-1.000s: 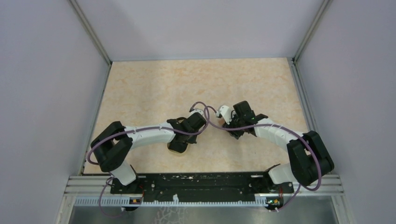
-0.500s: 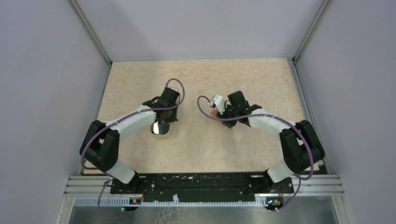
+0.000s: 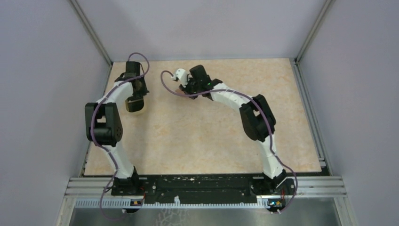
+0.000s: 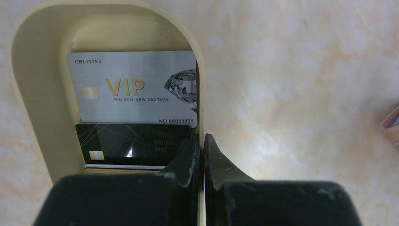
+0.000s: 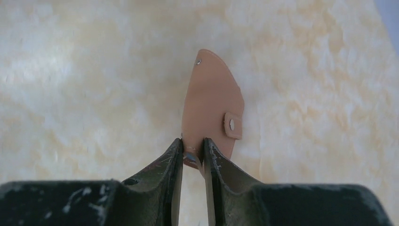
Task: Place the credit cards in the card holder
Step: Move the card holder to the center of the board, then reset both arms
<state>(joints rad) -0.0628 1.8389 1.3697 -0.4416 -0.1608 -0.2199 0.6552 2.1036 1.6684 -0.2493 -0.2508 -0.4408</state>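
Setup step: left claw (image 4: 201, 155) pinched shut on dish (image 4: 28, 117) rim, cards (image 4: 134, 87) stacked inside, upper left of frame; right claw (image 5: 193, 153) grips card holder (image 5: 209, 103) by near edge, mid-frame. Next prob.: open holder, free one claw for a card.

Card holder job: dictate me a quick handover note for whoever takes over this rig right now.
Left gripper: shut on the right rim of the dish, at the far left of the table.
Right gripper: gripping the near edge of the card holder, at the far side of the table.
Credit cards: in the dish, a silver one, a black one, more edges beneath.
Done: dish and holder gripped; no card visible in the holder.
Left: open the holder, take each card from the dish, slide it in.
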